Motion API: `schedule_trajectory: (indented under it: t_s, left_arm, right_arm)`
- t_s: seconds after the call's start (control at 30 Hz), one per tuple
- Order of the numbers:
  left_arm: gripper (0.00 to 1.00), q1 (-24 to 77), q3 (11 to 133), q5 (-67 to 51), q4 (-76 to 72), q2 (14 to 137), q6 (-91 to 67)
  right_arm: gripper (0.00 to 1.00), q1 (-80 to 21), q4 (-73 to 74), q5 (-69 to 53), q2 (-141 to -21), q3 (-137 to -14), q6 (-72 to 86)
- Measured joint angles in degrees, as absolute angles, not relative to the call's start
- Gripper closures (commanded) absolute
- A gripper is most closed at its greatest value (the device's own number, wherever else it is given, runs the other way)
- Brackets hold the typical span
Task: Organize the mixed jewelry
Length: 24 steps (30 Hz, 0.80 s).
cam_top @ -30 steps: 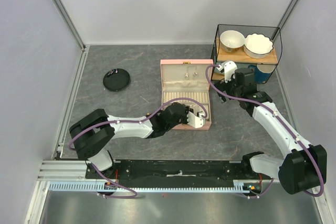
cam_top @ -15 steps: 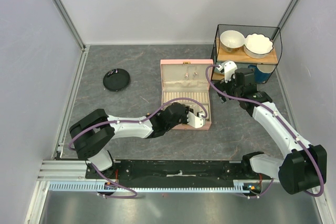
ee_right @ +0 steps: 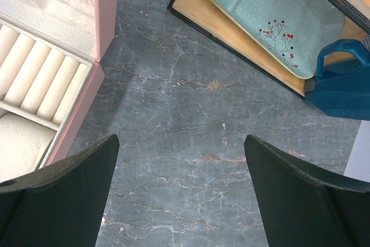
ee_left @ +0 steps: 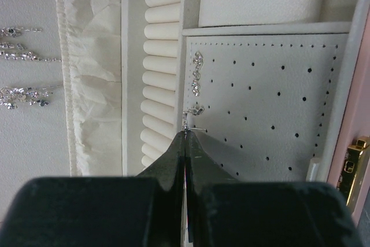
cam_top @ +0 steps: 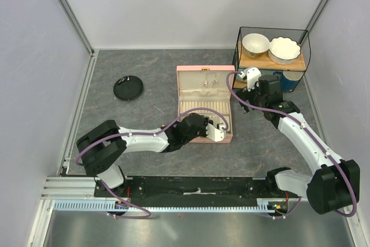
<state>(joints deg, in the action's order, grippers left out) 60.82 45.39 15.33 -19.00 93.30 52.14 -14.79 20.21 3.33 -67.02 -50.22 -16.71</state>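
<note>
The pink jewelry box [cam_top: 184, 73] lies open at mid-table. My left gripper [cam_top: 222, 126] is inside its lower tray. In the left wrist view the left gripper [ee_left: 185, 133] is shut, its tips pinching a tiny silver earring [ee_left: 193, 111] at the edge of the white perforated pad [ee_left: 272, 96]. A second silver earring [ee_left: 197, 73] sits on that pad. More sparkly pieces [ee_left: 20, 93] hang on the lid lining. My right gripper [cam_top: 245, 79] is open and empty over bare table right of the box; its fingers [ee_right: 69, 177] frame grey marble.
A black round dish [cam_top: 128, 88] sits at the left. A wire basket [cam_top: 272, 56] with two white bowls stands at the back right, a teal tray [ee_right: 260, 15] and a blue handle [ee_right: 341, 79] under it. Ring rolls [ee_left: 162, 62] line the box.
</note>
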Motion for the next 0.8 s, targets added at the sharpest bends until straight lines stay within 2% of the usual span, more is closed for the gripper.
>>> schedule_trajectory:
  t_s: [0.8]
  left_arm:
    - [0.98,60.8,45.4,15.8,-19.6,94.1,52.2]
  right_arm:
    - [0.02,-14.8,20.2,3.3,-67.0,-50.2,-16.7]
